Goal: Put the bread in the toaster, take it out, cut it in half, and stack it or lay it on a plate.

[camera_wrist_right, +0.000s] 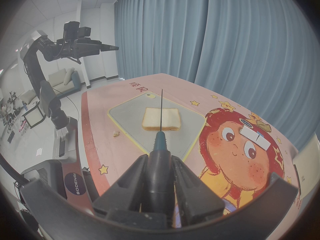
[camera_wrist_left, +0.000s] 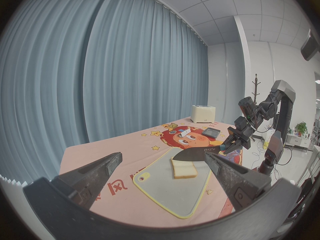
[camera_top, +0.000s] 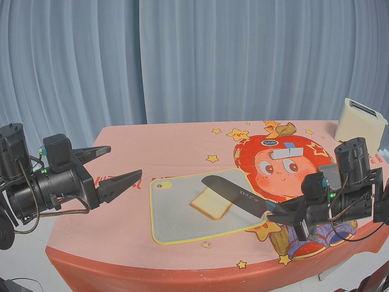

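Cutting step: the right claw (camera_top: 279,215), clenched on the knife (camera_top: 235,192) handle, holds the blade over the bread slice (camera_top: 210,204), which lies flat on the cutting board (camera_top: 174,217). Judged next move: press straight down through the slice's middle. The left claw (camera_top: 123,161) hangs released, well left of the board, and bare board lies left of the slice.

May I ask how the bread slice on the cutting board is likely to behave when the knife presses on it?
The bread slice looks soft and thin, so it will probably squash before it cuts. It lies loose on the smooth cutting board, so it may slide under the knife. A crumb beside the board suggests it crumbles.
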Controlling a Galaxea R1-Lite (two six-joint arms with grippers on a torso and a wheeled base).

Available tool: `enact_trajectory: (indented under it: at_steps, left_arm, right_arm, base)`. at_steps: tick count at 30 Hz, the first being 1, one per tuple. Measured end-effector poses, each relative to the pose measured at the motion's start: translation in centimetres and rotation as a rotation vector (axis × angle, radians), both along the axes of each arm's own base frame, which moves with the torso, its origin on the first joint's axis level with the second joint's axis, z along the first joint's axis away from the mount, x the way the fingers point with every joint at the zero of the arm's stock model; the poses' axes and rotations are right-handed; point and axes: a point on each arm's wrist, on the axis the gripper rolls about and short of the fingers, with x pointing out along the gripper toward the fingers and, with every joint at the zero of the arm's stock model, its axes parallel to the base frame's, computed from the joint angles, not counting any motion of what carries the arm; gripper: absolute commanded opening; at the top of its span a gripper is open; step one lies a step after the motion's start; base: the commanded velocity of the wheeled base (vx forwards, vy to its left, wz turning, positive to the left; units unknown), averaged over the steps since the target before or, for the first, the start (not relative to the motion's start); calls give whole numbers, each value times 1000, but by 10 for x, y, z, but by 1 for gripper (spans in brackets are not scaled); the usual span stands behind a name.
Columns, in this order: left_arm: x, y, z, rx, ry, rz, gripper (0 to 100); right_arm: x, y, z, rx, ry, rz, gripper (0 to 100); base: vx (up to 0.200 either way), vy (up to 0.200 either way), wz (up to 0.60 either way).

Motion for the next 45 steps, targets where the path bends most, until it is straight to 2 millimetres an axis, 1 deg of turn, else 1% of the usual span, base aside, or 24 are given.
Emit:
enact_trajectory:
  at_steps: [4,5,12,19,22,24,31,36,38,41,45]
  left_arm:
    - [1,-1,2,-3,-6,-4,100]
    - [2,-1,2,-3,-6,-5,0]
    - [4,-3,1,0,-3,-16,0]
    - [13,-11,6,-38,-61,-30,0]
    - [18,-20,8,-76,-101,-49,0]
    - [22,-27,5,-92,-106,-55,0]
    - [40,-53,-12,-120,-123,-2,0]
    - [44,-67,-21,-115,-111,-27,0]
    - [43,-74,-20,-116,-111,-49,0]
    - [47,-83,-13,-116,-118,-66,0]
    - [52,-91,-11,-67,-83,-79,0]
  right_arm:
    - [2,4,-2,-14,2,-1,0]
    - [3,5,-2,-15,2,0,0]
    - [8,11,-2,-15,2,5,0]
    - [8,13,-2,-16,2,13,0]
    - [9,14,-2,-15,0,14,0]
    - [9,14,-1,-13,-3,15,0]
    - [12,17,5,-12,-31,7,0]
    - [14,22,8,-13,-48,7,0]
    - [15,24,9,-12,-51,7,0]
    - [16,25,10,-14,-57,4,0]
    - [18,26,10,-17,-60,-1,0]
  base:
    - [0,0,0]
    - [0,0,0]
    - [0,0,0]
    - [0,0,0]
    - [0,0,0]
    - [0,0,0]
    - [0,0,0]
    - [0,0,0]
    - [0,0,0]
    - [0,0,0]
    - [0,0,0]
